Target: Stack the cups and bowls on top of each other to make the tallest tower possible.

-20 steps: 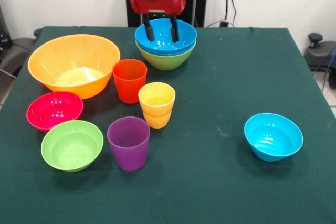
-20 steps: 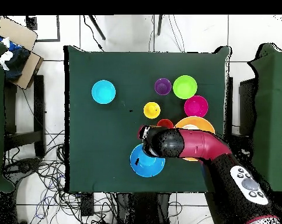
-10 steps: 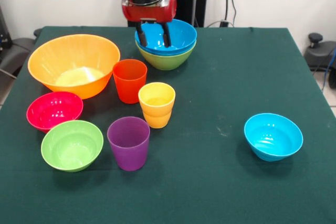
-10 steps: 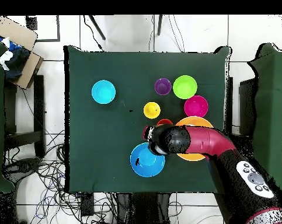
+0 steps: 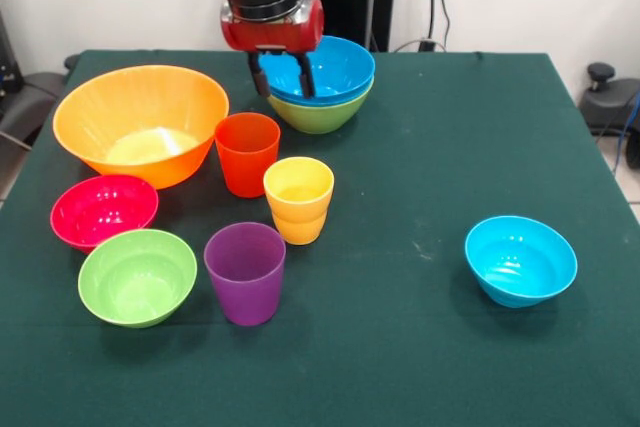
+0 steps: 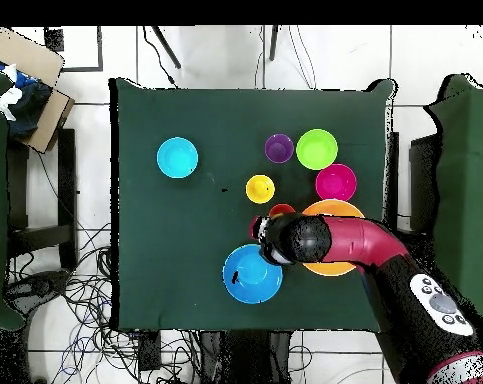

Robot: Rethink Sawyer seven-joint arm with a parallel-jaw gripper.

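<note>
Two blue bowls nested in a green one form the tower at the table's far side. My gripper hangs open and empty at the tower's left rim; one finger shows against the top bowl's inside and the other just left of the rim. To the left stands the huge orange-yellow bowl. The orange-red cup, yellow cup and purple cup stand upright in the middle. From above, the arm hides the gripper's tips.
A pink-red bowl and a small green bowl sit at the near left. A light-blue bowl stands alone at the right. Green cloth covers the table.
In the front view the gripper has shifted left, from over the middle of the top blue bowl to its left rim. No bowl or cup has moved.
</note>
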